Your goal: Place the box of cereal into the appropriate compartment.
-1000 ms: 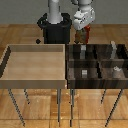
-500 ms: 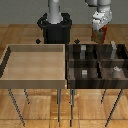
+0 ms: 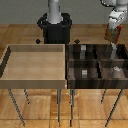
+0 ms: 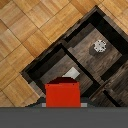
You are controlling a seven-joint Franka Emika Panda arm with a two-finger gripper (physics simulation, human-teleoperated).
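The box of cereal (image 3: 112,36), small and red-brown, hangs in my gripper (image 3: 113,31), which is shut on it, high over the far right corner of the dark-brown four-cell bin (image 3: 70,65). The compartment (image 3: 106,53), the far right cell in the exterior view, lies just below and slightly to the exterior view's left of the box. In the wrist view the box (image 4: 62,93) shows as a red block over the bin's dark cells (image 4: 85,55); my fingers are just visible at its lower sides.
A large undivided light-wood tray (image 3: 10,62) stands on the exterior view's left of the bin. Small pale items sit in the bin's cells (image 3: 85,72), (image 3: 116,70), (image 4: 100,46). The arm's black base (image 3: 55,30) stands behind both bins. Wooden floor lies all around.
My gripper has carried the box toward the exterior view's right, from over the bin's far left part to over its far right corner.
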